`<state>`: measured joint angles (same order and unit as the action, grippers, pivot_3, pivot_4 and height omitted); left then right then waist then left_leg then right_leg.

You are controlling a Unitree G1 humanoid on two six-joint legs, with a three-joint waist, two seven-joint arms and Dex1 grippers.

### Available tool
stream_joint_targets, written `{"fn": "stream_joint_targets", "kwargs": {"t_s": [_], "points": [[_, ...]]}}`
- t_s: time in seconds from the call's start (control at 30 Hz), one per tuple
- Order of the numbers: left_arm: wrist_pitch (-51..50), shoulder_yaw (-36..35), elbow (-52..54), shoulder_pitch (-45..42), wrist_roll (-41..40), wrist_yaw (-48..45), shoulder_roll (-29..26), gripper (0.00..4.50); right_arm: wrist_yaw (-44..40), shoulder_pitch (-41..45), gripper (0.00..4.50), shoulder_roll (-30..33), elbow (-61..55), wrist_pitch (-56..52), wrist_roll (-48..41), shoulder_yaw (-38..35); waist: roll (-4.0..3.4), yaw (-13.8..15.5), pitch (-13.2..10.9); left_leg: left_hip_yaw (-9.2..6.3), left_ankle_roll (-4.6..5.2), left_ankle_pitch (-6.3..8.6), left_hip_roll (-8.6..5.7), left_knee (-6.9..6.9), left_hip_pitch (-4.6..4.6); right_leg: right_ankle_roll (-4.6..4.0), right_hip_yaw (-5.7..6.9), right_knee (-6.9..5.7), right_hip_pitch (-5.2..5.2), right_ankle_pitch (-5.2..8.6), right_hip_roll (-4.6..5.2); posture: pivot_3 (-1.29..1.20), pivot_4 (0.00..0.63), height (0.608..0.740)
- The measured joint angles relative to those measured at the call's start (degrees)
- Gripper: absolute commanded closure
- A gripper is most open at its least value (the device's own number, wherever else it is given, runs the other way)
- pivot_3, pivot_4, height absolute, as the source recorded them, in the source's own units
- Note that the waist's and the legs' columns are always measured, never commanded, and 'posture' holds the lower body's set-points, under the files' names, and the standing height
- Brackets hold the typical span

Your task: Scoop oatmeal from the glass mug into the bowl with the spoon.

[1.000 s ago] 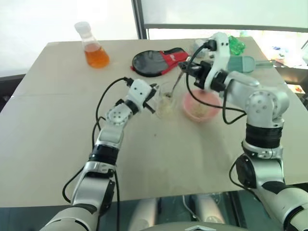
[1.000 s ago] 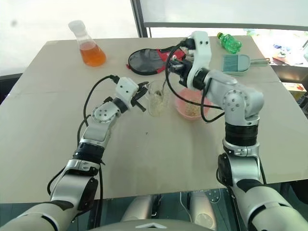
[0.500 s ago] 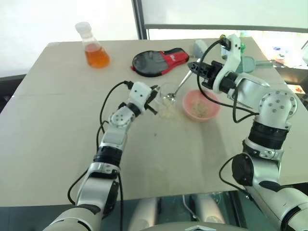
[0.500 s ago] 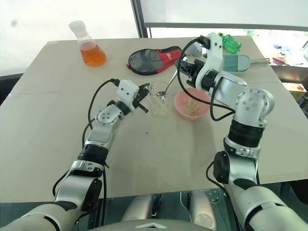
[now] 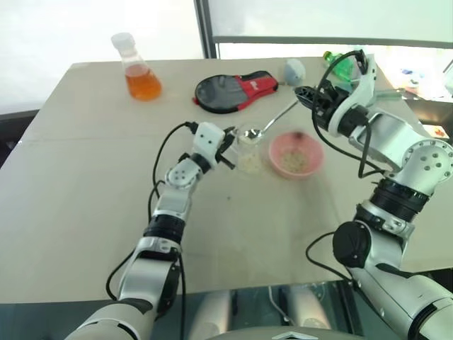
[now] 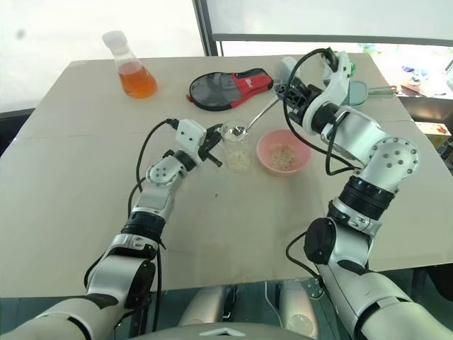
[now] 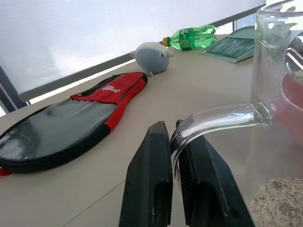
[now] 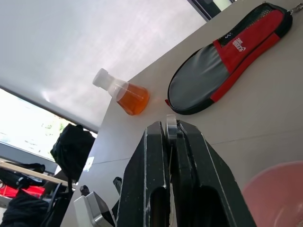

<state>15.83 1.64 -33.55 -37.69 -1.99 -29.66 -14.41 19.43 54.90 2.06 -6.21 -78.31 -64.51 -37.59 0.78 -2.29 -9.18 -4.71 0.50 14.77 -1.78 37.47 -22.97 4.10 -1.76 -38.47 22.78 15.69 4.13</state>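
The glass mug stands upright on the table with pale oatmeal in its bottom. My left gripper is shut on the mug's handle. Just to its right sits the pink bowl, holding some oat flakes. My right gripper hovers behind the bowl, shut on the end of the spoon. The spoon slants down to the left, its small bowl over the mug's rim. I cannot tell whether it carries oats.
A flask of orange liquid stands at the back left. A red and grey case lies behind the mug. A grey rounded thing, a green bottle and a pale green scoop lie at the back right.
My right gripper has swung to the right and rolled, drawing the spoon up out of the mug until it lies flatter with its bowl at the rim. The left gripper has kept its hold.
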Motion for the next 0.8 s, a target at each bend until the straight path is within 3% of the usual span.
{"fn": "stream_joint_targets", "kwargs": {"t_s": [0.43, 0.8], "points": [[1.7, -1.2, -3.2, -0.6, -0.6, 1.1, 1.9, 4.41, 12.8, -3.2, 4.50, 1.2, 0.7, 5.9, -14.0, 1.1, -0.08, 0.0, 0.1, 0.08, 0.11, 0.04, 0.00, 0.02, 0.06, 0.00, -0.06, -0.07, -0.01, 0.00, -0.01, 0.00, 0.150, 0.740], [3.4, -1.5, -4.8, -0.6, -0.6, 1.1, 2.5, 4.41, 22.6, -10.3, 4.50, 0.0, 0.0, 20.1, -25.3, 7.4, -0.15, -0.1, 0.1, 0.14, 0.16, 0.03, 0.01, 0.04, 0.15, 0.01, -0.15, -0.14, -0.04, 0.00, -0.03, 0.00, 0.150, 0.740]]}}
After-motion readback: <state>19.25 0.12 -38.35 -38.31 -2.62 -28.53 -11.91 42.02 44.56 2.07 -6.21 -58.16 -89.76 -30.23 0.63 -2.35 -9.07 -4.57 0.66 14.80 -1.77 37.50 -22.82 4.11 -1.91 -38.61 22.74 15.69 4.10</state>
